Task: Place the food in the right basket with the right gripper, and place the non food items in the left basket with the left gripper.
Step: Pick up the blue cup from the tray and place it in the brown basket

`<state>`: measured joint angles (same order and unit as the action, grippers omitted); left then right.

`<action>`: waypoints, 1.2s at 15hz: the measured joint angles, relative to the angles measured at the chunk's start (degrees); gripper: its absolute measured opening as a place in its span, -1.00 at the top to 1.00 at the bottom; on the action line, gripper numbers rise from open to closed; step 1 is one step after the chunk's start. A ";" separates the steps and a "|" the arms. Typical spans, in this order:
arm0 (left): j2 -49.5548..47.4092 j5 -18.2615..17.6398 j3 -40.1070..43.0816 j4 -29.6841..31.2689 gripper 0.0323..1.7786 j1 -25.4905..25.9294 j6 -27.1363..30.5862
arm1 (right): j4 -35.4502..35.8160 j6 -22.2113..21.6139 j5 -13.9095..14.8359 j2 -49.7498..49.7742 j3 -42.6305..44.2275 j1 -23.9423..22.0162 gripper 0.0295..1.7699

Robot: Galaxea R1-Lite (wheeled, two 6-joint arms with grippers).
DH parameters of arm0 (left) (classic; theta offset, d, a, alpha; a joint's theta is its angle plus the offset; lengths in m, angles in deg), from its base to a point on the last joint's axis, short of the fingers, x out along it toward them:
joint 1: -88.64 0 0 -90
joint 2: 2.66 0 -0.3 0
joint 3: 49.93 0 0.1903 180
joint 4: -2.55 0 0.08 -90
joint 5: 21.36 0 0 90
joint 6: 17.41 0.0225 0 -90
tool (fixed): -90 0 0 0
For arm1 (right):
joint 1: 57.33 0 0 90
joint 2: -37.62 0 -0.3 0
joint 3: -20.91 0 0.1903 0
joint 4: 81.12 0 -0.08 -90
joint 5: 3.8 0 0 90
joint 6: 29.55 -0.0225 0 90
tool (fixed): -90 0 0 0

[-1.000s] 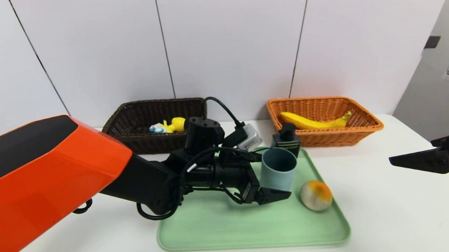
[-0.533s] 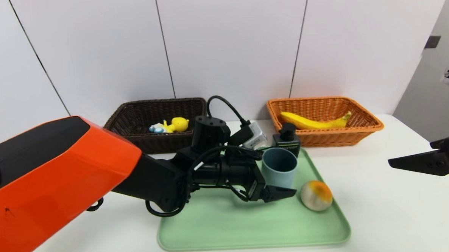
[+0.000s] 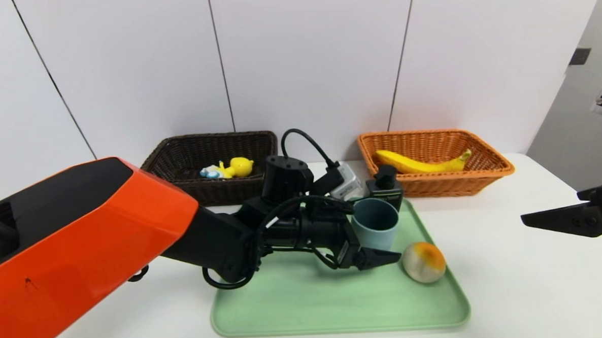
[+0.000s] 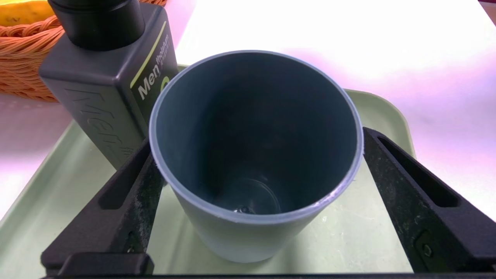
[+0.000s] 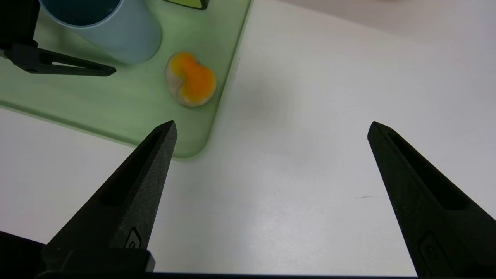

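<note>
The dark basket [image 3: 212,165] already holds the duck toy [image 3: 232,168]. The left gripper [image 4: 255,170] has its jaws spread wide on either side of the cup [image 3: 375,230], which stands upright on the green tray [image 3: 297,311]. This looks like the grasp step: closing on the cup comes next, without nudging the bottle [image 3: 384,186] just behind (its label is half hidden). The round fruit [image 3: 424,261] lies near the tray's right edge. The orange basket [image 3: 484,173] holds the banana [image 3: 422,162]. The right gripper [image 5: 271,139], spread and empty, hangs over bare table, mostly cut off in the head view.
</note>
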<state>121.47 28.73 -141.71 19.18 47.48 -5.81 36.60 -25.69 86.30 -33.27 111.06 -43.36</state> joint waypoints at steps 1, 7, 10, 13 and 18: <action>0.10 0.00 -0.11 0.00 -0.90 -0.11 -0.07 | 0.00 -0.02 -0.07 0.00 0.00 0.00 -0.91; 0.51 0.04 -0.49 0.00 -0.26 -0.16 -0.77 | -0.09 -0.02 0.00 0.02 -0.07 0.00 -0.91; 0.44 0.04 -0.27 0.07 -0.25 -0.11 -0.71 | -0.04 -0.02 -0.10 0.05 -0.16 -0.02 -0.91; -1.06 0.11 0.72 0.62 -0.24 0.01 -0.71 | 0.02 -0.02 -0.02 0.13 -0.39 -0.02 -0.91; -8.80 3.43 2.51 0.16 -0.24 3.21 -2.47 | 0.05 -0.05 -0.05 0.69 -0.44 -0.33 -0.91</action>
<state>112.67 32.16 -139.20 19.34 50.69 -8.29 36.65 -25.74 86.25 -32.58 110.62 -43.69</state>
